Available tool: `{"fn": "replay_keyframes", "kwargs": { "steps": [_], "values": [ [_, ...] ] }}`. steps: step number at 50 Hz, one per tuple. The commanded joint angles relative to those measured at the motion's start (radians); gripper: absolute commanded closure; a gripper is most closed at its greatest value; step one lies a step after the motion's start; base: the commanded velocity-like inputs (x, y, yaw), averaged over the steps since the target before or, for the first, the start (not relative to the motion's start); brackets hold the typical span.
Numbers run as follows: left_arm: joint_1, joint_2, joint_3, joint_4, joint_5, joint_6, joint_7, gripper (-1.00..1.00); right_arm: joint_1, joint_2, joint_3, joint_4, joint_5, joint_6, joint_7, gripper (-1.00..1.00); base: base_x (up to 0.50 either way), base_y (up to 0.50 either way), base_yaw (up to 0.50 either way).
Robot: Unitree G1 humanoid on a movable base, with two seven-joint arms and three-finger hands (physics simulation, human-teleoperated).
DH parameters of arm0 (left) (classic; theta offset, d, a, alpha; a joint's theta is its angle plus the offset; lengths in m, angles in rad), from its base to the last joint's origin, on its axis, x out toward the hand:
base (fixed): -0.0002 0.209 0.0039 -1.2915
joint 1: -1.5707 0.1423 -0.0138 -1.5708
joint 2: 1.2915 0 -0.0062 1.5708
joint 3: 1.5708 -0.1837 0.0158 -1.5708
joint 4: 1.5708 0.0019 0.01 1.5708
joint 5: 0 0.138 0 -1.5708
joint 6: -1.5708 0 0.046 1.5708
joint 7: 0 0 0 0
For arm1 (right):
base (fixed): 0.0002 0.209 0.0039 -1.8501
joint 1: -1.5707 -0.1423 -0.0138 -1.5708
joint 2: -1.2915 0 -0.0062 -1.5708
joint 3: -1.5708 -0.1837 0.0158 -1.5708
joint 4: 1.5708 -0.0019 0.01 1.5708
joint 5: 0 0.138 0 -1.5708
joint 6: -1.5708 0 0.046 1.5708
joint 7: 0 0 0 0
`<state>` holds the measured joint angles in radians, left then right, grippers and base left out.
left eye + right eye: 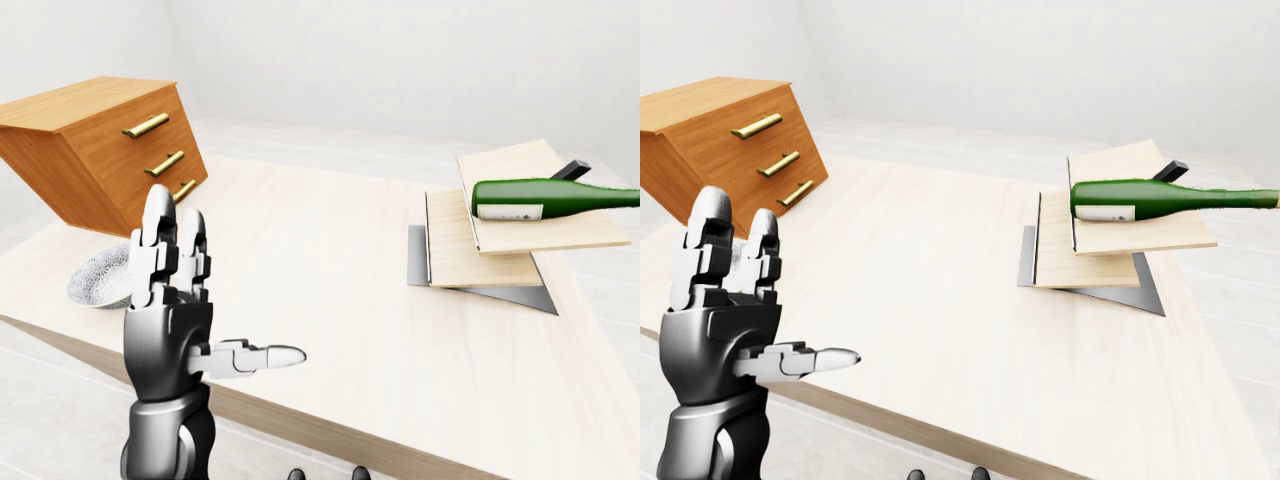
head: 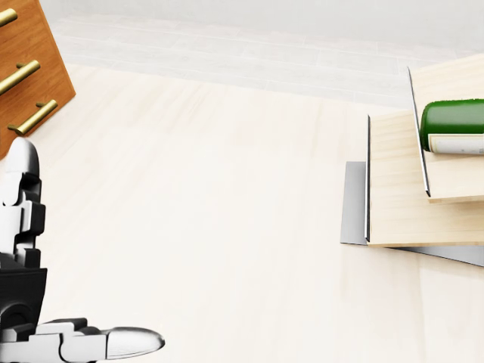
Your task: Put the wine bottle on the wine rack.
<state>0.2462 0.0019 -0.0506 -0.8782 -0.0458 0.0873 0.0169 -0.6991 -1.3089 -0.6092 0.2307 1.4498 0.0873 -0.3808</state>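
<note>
A green wine bottle [image 1: 545,198] with a white label lies on its side on the upper board of the stepped wooden wine rack [image 1: 480,257], at the right of the left-eye view; its neck points right. My left hand [image 1: 195,300] is raised at the lower left, fingers straight up and thumb out sideways, open and holding nothing, far from the bottle. In the head view only the bottle's base [image 2: 454,125] shows at the right edge. My right hand is not in any view.
A tilted wooden drawer chest [image 1: 105,150] with brass handles stands at the upper left on the pale table [image 1: 330,270]. A patterned bowl [image 1: 100,280] sits beside it, partly behind my left hand. The table's near edge runs across the bottom.
</note>
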Motion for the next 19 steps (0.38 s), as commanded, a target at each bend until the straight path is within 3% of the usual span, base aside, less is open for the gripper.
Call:
{"fn": "replay_keyframes", "kwargs": {
  "steps": [1, 9, 19],
  "values": [
    [0.006, 0.003, -0.005, -0.039, 0.004, 0.0, 0.0, -1.0, 0.138, -0.097, -0.086, -0.2, 0.275, 0.0, -0.117, -1.0, 0.0, 0.0, 0.0],
    [0.018, 0.002, -0.015, -0.038, 0.01, 0.0, -0.002, -1.0, 0.255, -0.147, -0.174, -0.329, 0.418, 0.0, -0.143, -1.0, 0.0, 0.0, 0.0],
    [0.018, 0.005, -0.023, -0.061, 0.014, 0.0, 0.001, -1.0, 0.317, -0.146, -0.251, -0.47, 0.522, 0.0, -0.143, -1.0, 0.0, 0.0, 0.0]
  ]
}}
